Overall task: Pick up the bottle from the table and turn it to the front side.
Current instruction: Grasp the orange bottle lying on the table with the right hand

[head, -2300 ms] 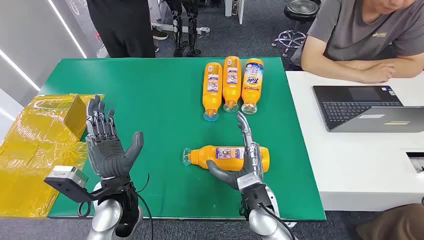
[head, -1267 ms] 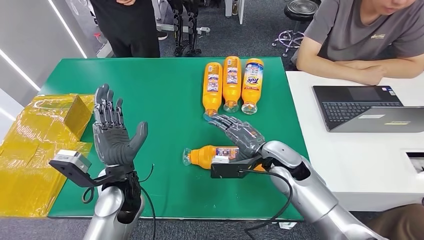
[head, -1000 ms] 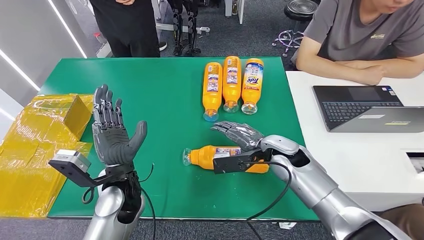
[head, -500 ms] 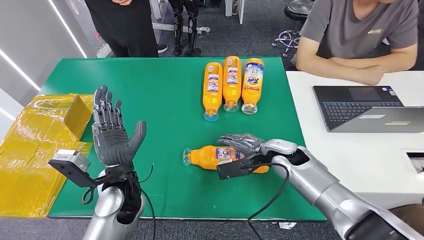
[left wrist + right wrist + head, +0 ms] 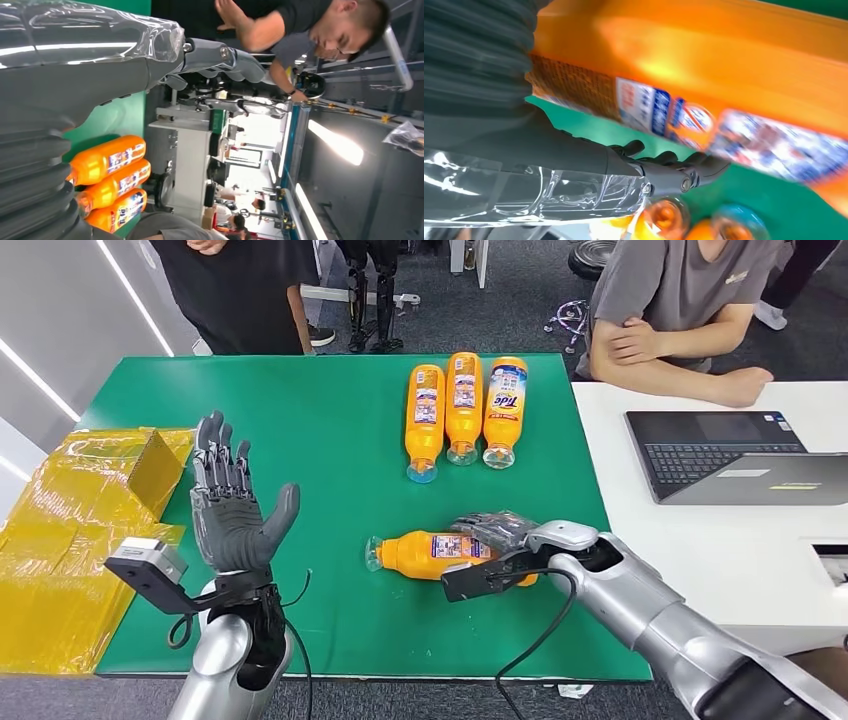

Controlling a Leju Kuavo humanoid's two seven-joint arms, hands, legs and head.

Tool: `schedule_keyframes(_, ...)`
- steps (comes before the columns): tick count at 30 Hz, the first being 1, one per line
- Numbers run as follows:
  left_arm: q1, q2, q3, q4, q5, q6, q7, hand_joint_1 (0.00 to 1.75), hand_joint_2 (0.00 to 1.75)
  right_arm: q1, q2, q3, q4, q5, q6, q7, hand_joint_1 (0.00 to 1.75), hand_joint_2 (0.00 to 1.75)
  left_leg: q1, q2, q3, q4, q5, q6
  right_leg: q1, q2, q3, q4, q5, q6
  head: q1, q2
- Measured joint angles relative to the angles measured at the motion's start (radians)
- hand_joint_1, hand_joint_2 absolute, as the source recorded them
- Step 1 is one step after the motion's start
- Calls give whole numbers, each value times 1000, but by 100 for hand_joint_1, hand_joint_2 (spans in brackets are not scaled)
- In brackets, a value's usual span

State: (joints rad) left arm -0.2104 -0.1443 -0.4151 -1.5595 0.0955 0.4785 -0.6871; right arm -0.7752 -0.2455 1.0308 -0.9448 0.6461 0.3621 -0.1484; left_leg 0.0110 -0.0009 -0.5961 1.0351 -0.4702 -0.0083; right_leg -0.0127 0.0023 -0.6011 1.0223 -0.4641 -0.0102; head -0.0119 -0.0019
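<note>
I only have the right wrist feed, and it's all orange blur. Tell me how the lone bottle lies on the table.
Observer: The lone bottle lies on its side on the green table, cap toward the robot's left. The right hand lies over its base end.
Operator: Report the left hand.
Observer: The left hand is raised over the table's near-left part, fingers spread, holding nothing.
Operator: Now the other bottles.
Observer: Three bottles lie side by side at the far edge, caps toward the robot.
</note>
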Motion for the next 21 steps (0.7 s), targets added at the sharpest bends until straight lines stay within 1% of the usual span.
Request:
schedule_keyframes(4, 2, 0, -1, 0, -6, -1, 5, 0, 175, -6, -11, 20, 8, 15, -4, 15, 0, 175, 0, 0, 0, 0, 0, 0, 0, 0, 0, 0, 0, 0, 0, 0)
schedule_keyframes(19, 10, 0, -1, 0, -11, 2, 8, 0, 175, -12, -12, 47, 36, 12, -2, 15, 2, 175, 0, 0, 0, 0, 0, 0, 0, 0, 0, 0, 0, 0, 0, 0)
schedule_keyframes(20, 12, 0, -1, 0, -11, 3, 9, 0, 175, -13, -12, 48, 40, 11, -2, 14, 38, 175, 0, 0, 0, 0, 0, 0, 0, 0, 0, 0, 0, 0, 0, 0)
schedule_keyframes(21, 13, 0, -1, 0, -11, 4, 10, 0, 175, -15, -12, 48, 45, 10, -3, 12, 78, 175, 0, 0, 0, 0, 0, 0, 0, 0, 0, 0, 0, 0, 0, 0)
